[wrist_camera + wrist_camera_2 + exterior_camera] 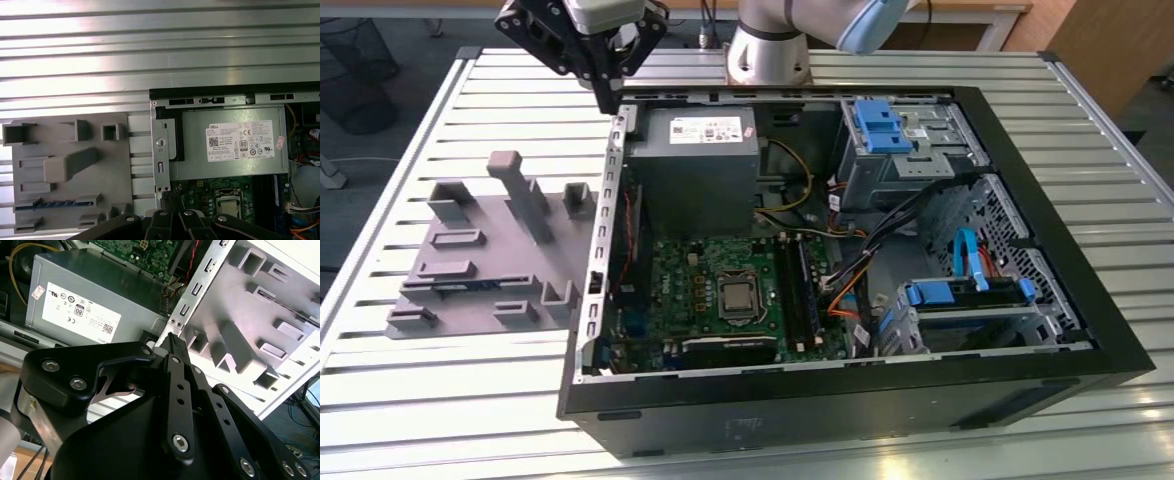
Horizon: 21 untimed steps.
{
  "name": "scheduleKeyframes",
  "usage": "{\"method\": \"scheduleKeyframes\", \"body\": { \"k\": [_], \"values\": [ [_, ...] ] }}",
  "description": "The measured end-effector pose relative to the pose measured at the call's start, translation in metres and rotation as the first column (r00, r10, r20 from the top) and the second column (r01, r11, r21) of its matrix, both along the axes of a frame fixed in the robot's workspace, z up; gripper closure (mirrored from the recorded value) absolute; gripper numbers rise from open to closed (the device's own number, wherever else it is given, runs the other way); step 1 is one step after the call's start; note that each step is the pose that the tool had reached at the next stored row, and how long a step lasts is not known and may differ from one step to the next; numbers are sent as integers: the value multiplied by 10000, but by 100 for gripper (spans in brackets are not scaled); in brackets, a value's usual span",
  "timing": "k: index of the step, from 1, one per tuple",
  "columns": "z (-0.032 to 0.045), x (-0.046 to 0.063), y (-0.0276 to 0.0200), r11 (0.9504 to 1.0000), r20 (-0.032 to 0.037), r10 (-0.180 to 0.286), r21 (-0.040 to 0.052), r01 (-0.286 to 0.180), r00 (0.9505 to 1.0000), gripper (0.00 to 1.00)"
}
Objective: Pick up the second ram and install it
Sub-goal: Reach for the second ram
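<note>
The second ram (55, 204) is a thin blue-green strip standing on edge in a slot of the grey holder (70, 170). In the exterior view the ram (451, 286) sits at the holder's (480, 250) near side, left of the open computer case (854, 380). My gripper (608, 100) hangs above the far corner of the case beside the power supply (694, 165), well away from the ram. Its black fingers (173, 342) lie together with nothing between them. The green motherboard (720, 290) with its long black slots (798, 285) lies inside the case.
The case wall (607, 200) stands between the holder and the motherboard. Upright grey posts (520, 190) rise from the holder. Orange and black cables (847, 280) and blue drive clips (881, 125) crowd the case on the exterior view's right. A slatted metal table (427, 400) carries everything.
</note>
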State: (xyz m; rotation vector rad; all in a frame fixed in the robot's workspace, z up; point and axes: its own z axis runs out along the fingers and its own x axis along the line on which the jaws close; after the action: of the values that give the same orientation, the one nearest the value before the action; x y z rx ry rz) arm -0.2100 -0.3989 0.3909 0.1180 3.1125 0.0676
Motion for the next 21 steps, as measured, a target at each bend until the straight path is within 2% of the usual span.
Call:
{"method": "scheduleKeyframes", "body": {
  "k": [21],
  "values": [
    [-8, -112, 0, 10000, -1, 0, 0, 0, 10000, 89]
  ]
}}
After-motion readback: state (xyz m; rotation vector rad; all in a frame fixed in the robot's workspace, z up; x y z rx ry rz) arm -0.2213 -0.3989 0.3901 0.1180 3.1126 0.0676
